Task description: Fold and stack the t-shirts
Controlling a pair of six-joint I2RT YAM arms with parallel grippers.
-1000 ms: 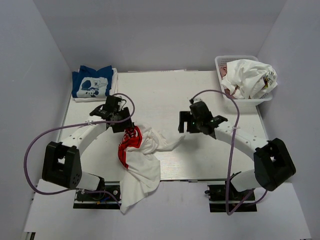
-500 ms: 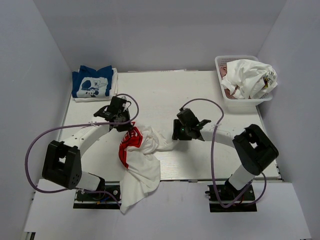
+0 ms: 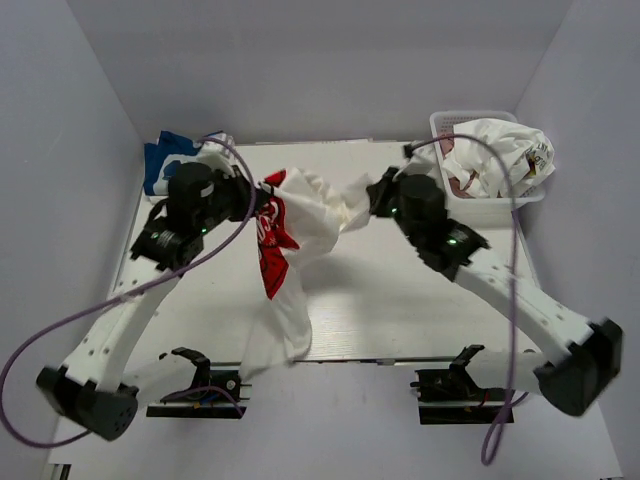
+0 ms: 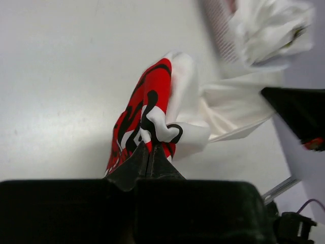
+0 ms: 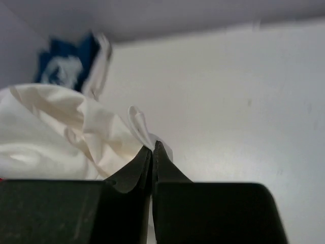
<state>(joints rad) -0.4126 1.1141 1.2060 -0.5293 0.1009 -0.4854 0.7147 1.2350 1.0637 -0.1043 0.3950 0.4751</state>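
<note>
A white t-shirt with red print [image 3: 285, 240] hangs lifted above the table, stretched between both arms, its lower part trailing down toward the near edge. My left gripper [image 3: 262, 196] [image 4: 151, 146] is shut on the red-printed edge [image 4: 147, 109]. My right gripper [image 3: 372, 198] [image 5: 153, 146] is shut on a white fold of the same shirt [image 5: 86, 134]. A folded blue t-shirt with white graphic [image 3: 160, 155] lies at the far left, partly hidden by the left arm. More white t-shirts [image 3: 500, 155] sit bunched in the basket.
The white lattice basket [image 3: 442, 122] stands at the far right corner of the table [image 3: 400, 310]. White walls close the table in on three sides. Purple cables loop beside both arms.
Both grippers closed on the white and red shirt and rose with it toward the back; the shirt went from a heap on the table to hanging spread between the arms.
</note>
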